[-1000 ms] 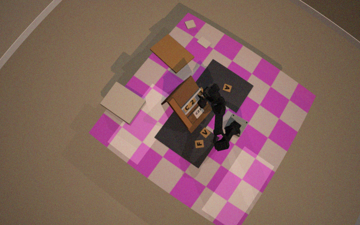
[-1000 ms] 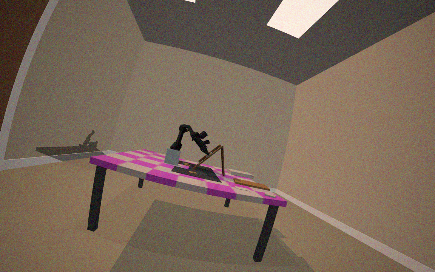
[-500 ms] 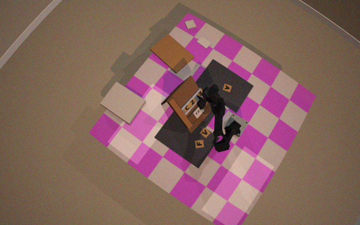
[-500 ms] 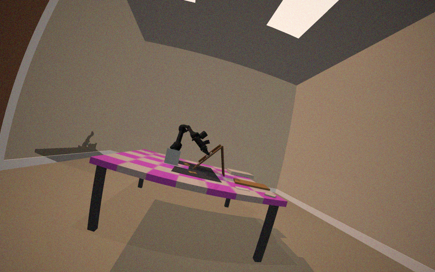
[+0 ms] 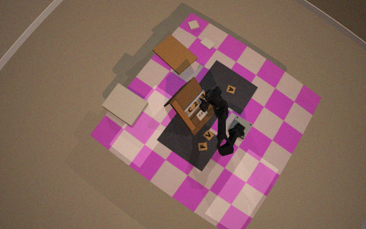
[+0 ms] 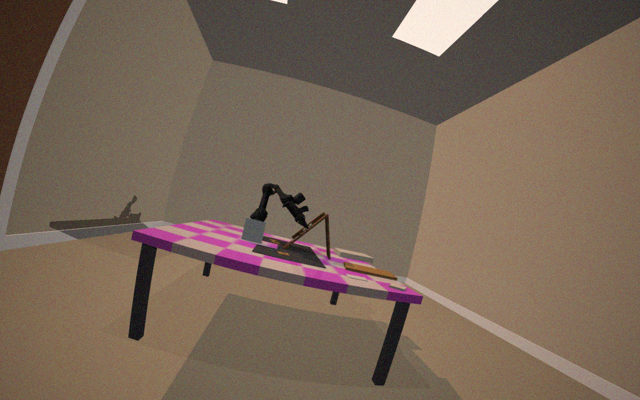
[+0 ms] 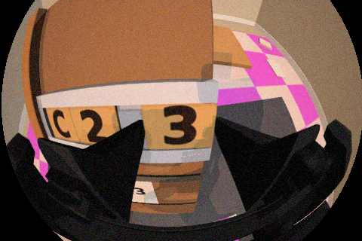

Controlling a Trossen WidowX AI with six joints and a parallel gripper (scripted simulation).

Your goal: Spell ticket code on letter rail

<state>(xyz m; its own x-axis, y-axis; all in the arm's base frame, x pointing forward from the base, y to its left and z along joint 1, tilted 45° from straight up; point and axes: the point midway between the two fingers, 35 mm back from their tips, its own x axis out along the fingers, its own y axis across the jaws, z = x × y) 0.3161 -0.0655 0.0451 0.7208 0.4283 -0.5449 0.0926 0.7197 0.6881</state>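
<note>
A slanted brown board stands on a dark mat. Its pale letter rail holds tile C and tile 2 side by side at the left. My gripper is shut on tile 3, which sits in the rail with a small gap to the right of tile 2. The white ticket lies on the board below the rail; its print is partly hidden.
Loose tiles A, V and F lie on the dark mat. A brown slab and a beige slab lie at the table's far side, with two small pale cards. The arm's grey base stands beside the board.
</note>
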